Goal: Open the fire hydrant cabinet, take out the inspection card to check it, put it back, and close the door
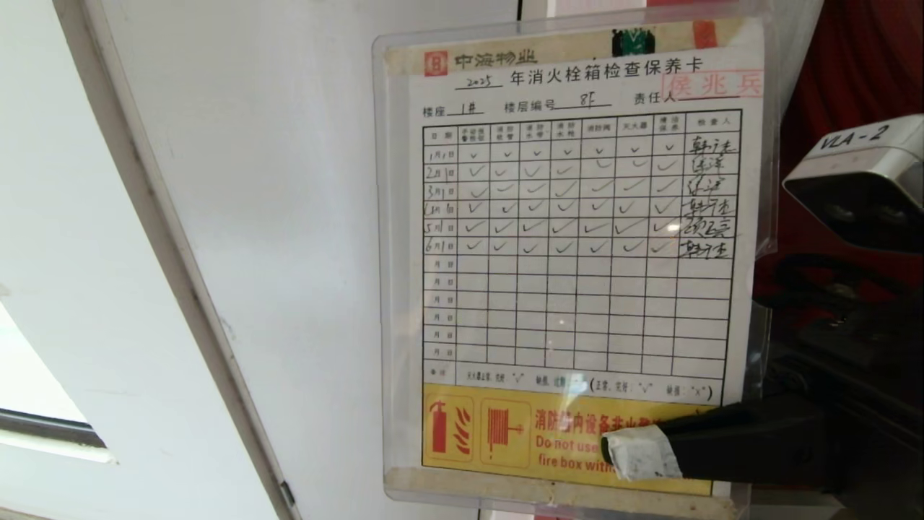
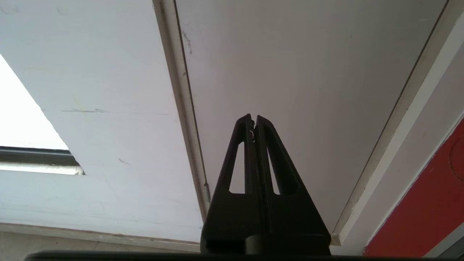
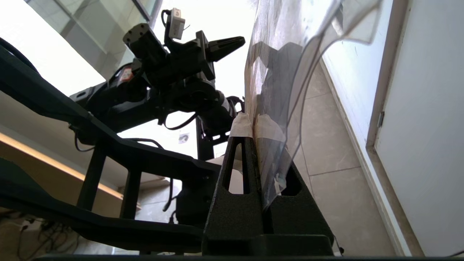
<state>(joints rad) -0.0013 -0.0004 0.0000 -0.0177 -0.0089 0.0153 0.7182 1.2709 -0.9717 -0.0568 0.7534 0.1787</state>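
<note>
Card held up before the head camera by the right gripper.

A white panel (image 1: 289, 217) fills the background of the head view, a seam running down its left side, with the cabinet's (image 1: 859, 65) red interior showing at the upper right. In front of it the card (image 1: 577, 253) stands upright in a clear plastic sleeve, facing the camera (a ruled table with six rows ticked, a yellow strip along the bottom). The right gripper (image 1: 639, 453) comes in from the lower right, its taped fingertips pinched shut on the sleeve's lower right corner. In the left wrist view the left gripper (image 2: 253, 123) has its fingers pressed together on nothing, pointing at the white panel.
</note>
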